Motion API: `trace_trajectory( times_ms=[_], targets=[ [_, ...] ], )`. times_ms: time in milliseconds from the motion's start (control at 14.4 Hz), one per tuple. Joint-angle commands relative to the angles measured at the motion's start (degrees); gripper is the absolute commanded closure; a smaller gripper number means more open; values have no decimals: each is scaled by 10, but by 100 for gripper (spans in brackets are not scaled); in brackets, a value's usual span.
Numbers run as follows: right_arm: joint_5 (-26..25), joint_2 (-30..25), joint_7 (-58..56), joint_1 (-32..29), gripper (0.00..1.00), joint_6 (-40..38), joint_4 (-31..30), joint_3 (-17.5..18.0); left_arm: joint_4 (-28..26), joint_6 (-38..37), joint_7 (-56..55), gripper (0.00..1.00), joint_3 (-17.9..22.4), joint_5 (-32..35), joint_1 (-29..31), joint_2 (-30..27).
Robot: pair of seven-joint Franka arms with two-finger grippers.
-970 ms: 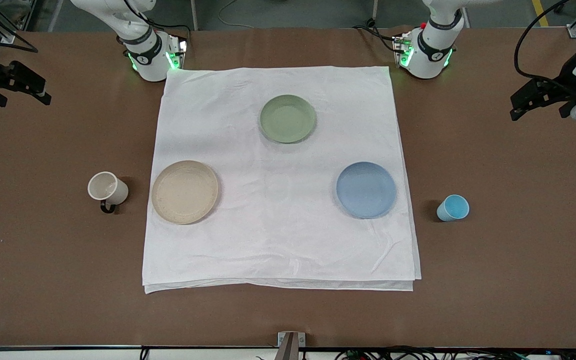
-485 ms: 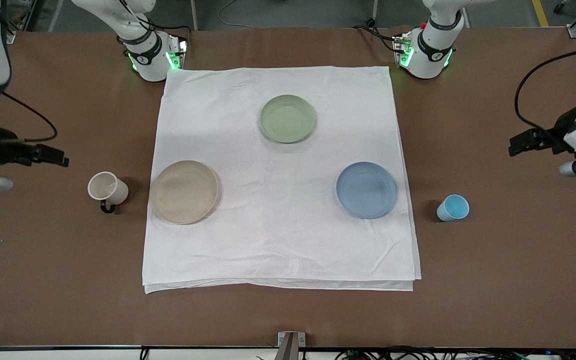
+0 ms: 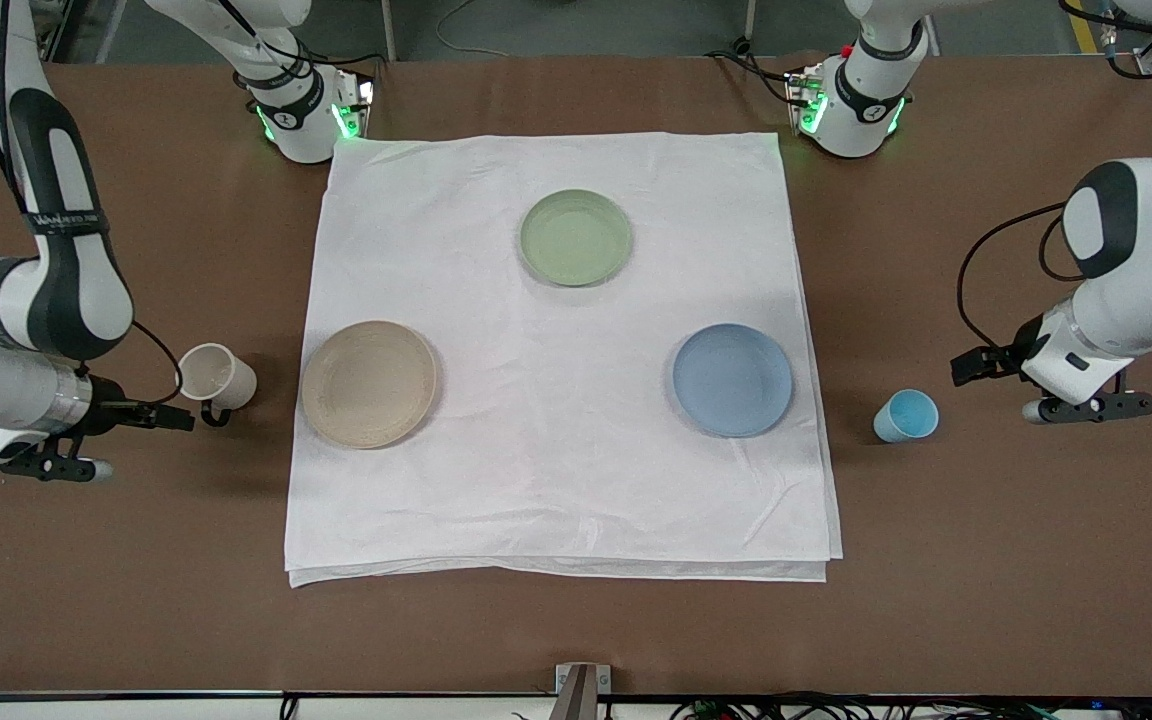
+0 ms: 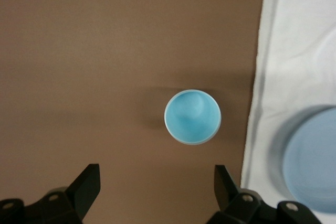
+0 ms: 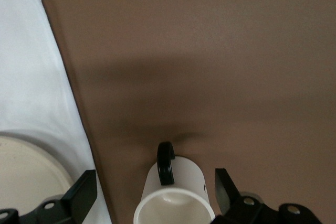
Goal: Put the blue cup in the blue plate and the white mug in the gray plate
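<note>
The blue cup (image 3: 905,416) stands upright on the bare table beside the blue plate (image 3: 733,379), toward the left arm's end. My left gripper (image 3: 971,366) hangs open and empty over the table next to the cup. In the left wrist view the cup (image 4: 192,117) lies ahead of the gripper (image 4: 156,171). The white mug (image 3: 218,376) stands beside the gray plate (image 3: 369,383), toward the right arm's end. My right gripper (image 3: 161,415) is open over the table by the mug. In the right wrist view the mug (image 5: 176,195) shows between the spread fingers (image 5: 84,192), untouched, its black handle (image 5: 166,162) up.
A white cloth (image 3: 556,480) covers the table's middle and carries all three plates. The green plate (image 3: 576,237) lies nearer the robots' bases. The cloth edge (image 4: 262,77) and blue plate (image 4: 315,161) show beside the cup, and the gray plate (image 5: 26,177) beside the mug.
Both arms have swung in from the table's ends and come down, the left gripper toward the blue cup and the right gripper toward the white mug. Cup, mug and plates have not moved.
</note>
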Motion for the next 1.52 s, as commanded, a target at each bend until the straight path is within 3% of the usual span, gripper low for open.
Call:
trace_trajectory(
  times_ms=[0,208,347,416,554,624,693,901,1178,1317,1455],
  targets=[
    [1,-2,-3,-3,5,57,-47,5,-39,79,-3,24,-1,4,9,27],
    [1,-3,-3,-4,11,118,-105,5,-38,130,-6,30,-3,-3,16,70],
    [1,-3,-3,-5,26,139,-131,5,-37,155,-6,34,-3,-4,15,92],
    [2,-3,-5,-5,41,133,-133,5,-37,166,-6,36,-3,-4,15,99],
    [2,-6,-5,-4,86,128,-140,6,-38,173,-6,41,-4,-5,15,112],
    [2,-9,-4,-4,99,123,-140,6,-38,174,-6,47,-4,-5,15,119],
    [2,-11,-4,-3,100,112,-137,6,-39,177,-6,55,-5,-5,15,121],
    [8,-39,50,16,100,24,-98,11,-39,177,-10,96,-9,-5,12,123],
    [33,-75,197,98,100,-15,-100,13,-35,169,-89,100,-54,-5,7,88],
    [90,-76,212,128,100,10,-116,12,-34,152,-157,100,-96,-3,2,76],
    [116,-75,222,149,100,77,-158,13,-33,147,-235,100,-138,3,-6,77]
  ],
)
